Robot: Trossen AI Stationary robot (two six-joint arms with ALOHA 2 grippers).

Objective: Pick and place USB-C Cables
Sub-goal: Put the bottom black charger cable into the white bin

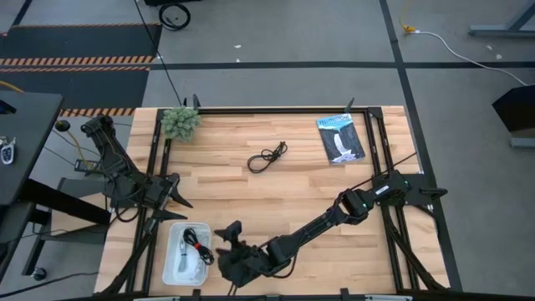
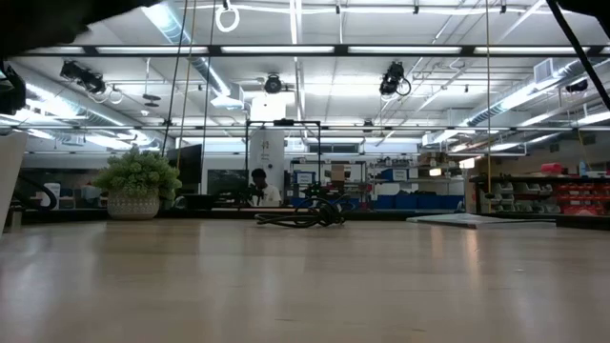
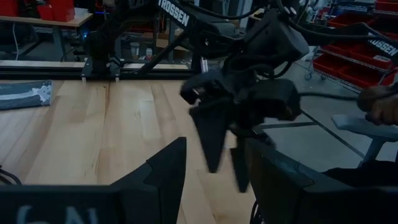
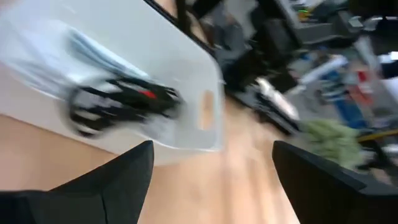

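table (image 1: 276, 201) (pale wood) | black cable (image 1: 267, 157) | packet (image 1: 340, 138) | plant (image 1: 180, 122) | tray (image 1: 174, 261)

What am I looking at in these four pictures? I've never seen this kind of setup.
Two dark robot arms work at a wooden table. One picture looks straight down, one looks level across the tabletop, and two come from cameras on the arms' wrists.

On the table lie a black coiled cable, a small potted plant, a blue-and-white flat packet and, at the near edge, a white bin with a black cable and paler items inside.

The right tool is beside the bin, open and holding nothing; its own camera looks into the bin. The left tool waits open at the table's left edge.
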